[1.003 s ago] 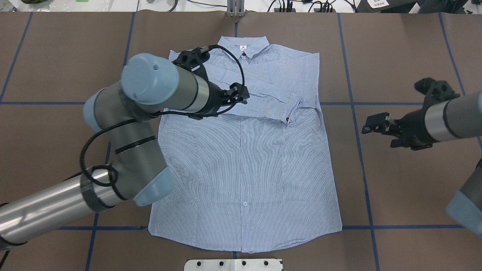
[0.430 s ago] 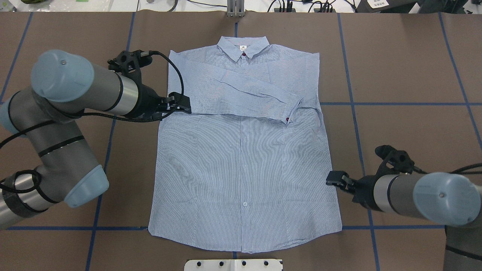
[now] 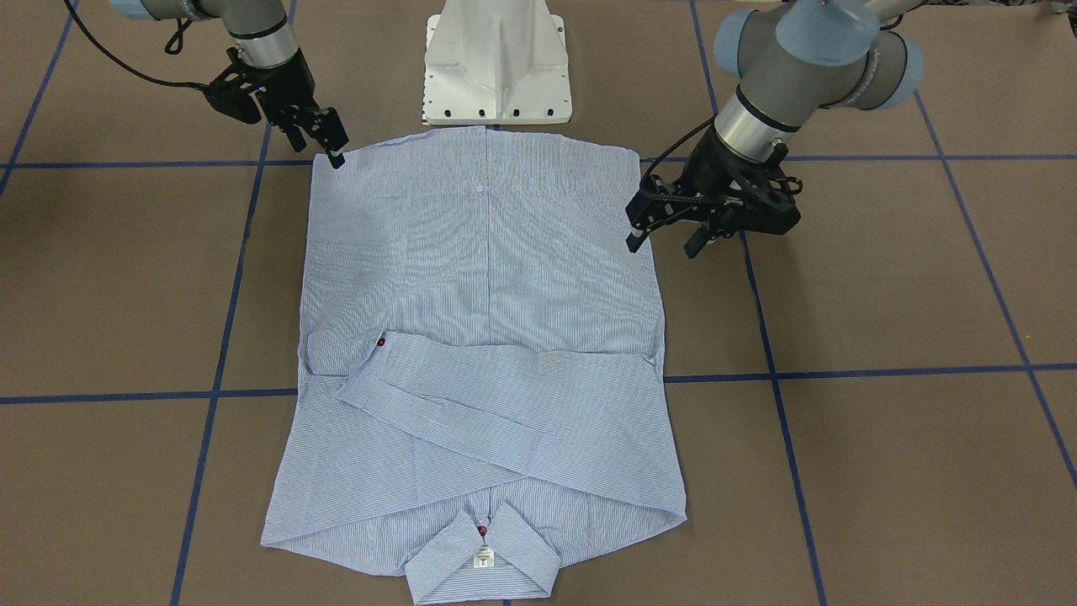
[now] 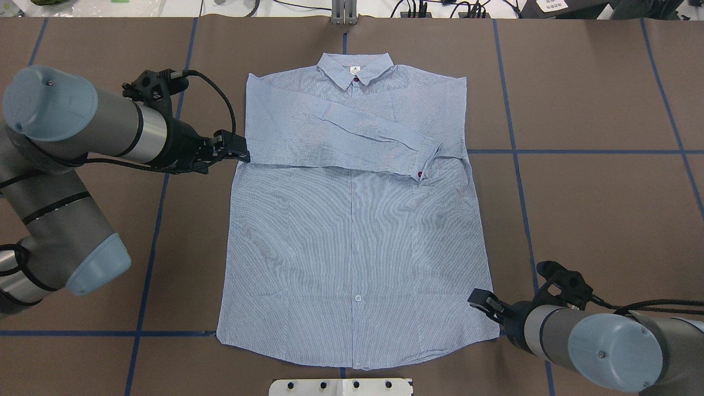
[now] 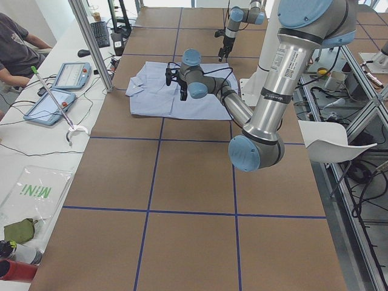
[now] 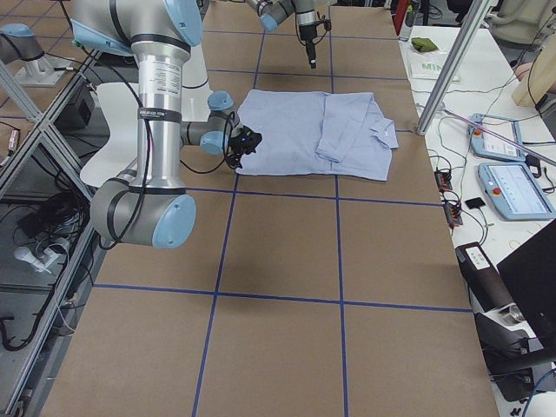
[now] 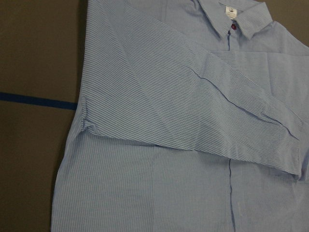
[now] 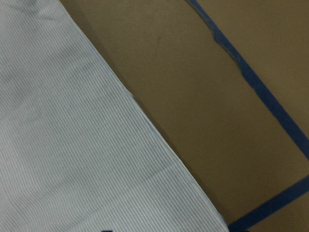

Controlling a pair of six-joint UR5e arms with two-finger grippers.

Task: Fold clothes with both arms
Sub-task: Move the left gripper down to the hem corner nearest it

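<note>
- A light blue-and-white striped shirt (image 4: pixel 352 236) lies flat and front up on the table, spread out between the two hands.
- Its sleeve (image 4: pixel 379 137) is folded across the chest. The cuff points away from the left hand, toward the right hand's side. This probably keeps the outline a tidy rectangle for the folds to come.
- The left hand (image 4: pixel 237 149) sits just beside the shirt's side edge, where the folded sleeve's lower edge meets it. Its fingers are apart and hold nothing.
- The right hand (image 4: pixel 476 298) is at the opposite hem corner. Its fingers look apart and empty, and whether it touches the cloth is unclear.
- Both hands seem lined up to pinch the cloth's edges.
- The brown table (image 4: pixel 594 99) under the hands is marked with blue tape lines.
</note>
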